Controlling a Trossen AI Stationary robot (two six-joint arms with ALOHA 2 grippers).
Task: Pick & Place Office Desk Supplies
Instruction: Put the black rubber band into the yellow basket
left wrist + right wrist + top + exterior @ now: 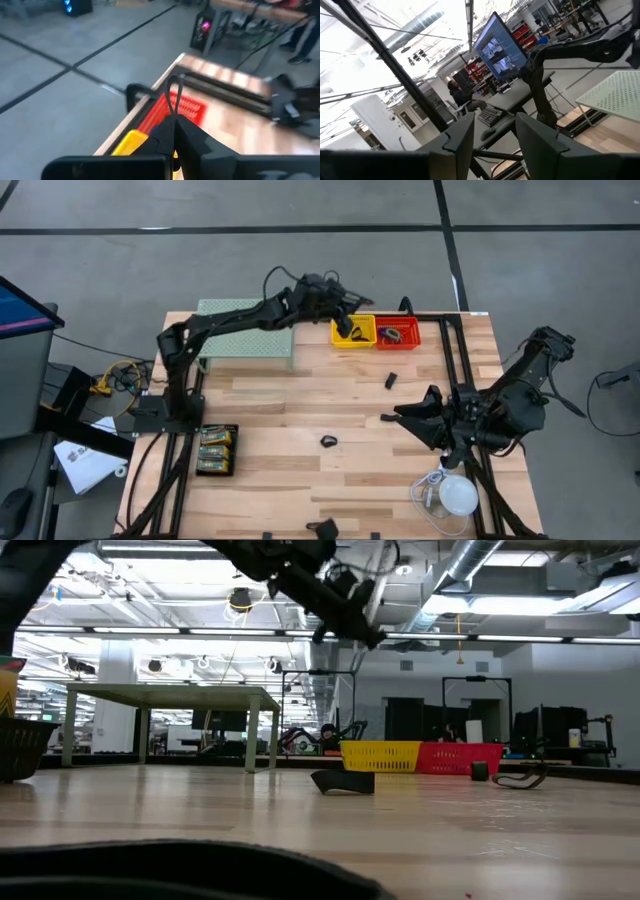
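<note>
My left gripper (345,323) reaches over the yellow bin (354,332) at the table's far edge, shut on a black clip (174,97). In the low view it (352,625) hangs well above the yellow bin (380,755) and the red bin (465,757). Thin coloured rings lie in the red bin (397,333). Loose black clips rest flat on the wood (391,380) (329,442). Green card-backed packs (217,448) sit near the left arm's base. My right gripper (398,416) hovers open over the table's right half, its fingers (492,135) parted. My left gripper pinches the black clip between its two fingertips (165,132). The clip's wire loop (175,92) sticks out past the tips, and the fingers hide its body. The fingers slant down from the table's left. The clip is lifted clear above the yellow bin.
A pale-green mesh stand (247,340) sits under the left arm. A white dome with a cord (458,496) lies by the near right corner. Another dark item (322,528) sits at the near edge. A black frame (455,350) runs along the right side.
</note>
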